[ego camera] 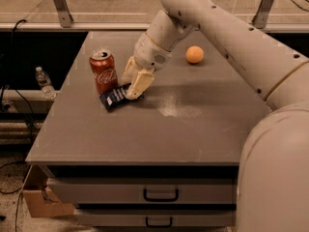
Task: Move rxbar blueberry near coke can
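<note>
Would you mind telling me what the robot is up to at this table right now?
The robot's arm reaches over the grey table, and its gripper is down at the right end of the rxbar blueberry. The bar lies flat just in front of the coke can, which stands upright near the table's left side. An orange sits apart, further back on the right.

We see the gripper (130, 92) low on the table (193, 134), left of centre, at the rt end of the rxbar blueberry (112, 99). The coke can (103, 71) stands just beside both, so it's tight there. The arm (203, 18) slants in from upper rt and blocks that approach. The orange fruit (194, 54) sits well apart at the back. Front & rt tabletop give us open room.
</note>
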Action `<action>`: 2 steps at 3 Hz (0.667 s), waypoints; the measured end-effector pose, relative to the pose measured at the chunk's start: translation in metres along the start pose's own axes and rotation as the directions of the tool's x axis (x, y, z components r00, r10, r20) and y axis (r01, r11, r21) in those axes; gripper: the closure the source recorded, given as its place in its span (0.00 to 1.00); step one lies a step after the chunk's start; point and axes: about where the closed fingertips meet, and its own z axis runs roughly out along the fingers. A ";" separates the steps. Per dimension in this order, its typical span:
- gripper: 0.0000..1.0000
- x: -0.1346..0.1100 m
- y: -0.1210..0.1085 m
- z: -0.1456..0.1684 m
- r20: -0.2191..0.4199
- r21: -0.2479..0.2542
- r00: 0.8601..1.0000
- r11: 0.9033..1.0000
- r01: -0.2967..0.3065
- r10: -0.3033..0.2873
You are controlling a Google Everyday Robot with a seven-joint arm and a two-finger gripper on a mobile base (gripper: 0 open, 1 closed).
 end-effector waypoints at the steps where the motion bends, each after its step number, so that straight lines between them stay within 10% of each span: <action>1: 0.13 -0.001 -0.001 0.003 0.002 0.000 1.000 1.000 0.001 -0.001; 2: 0.00 -0.001 -0.002 0.005 0.004 0.000 1.000 1.000 0.001 -0.001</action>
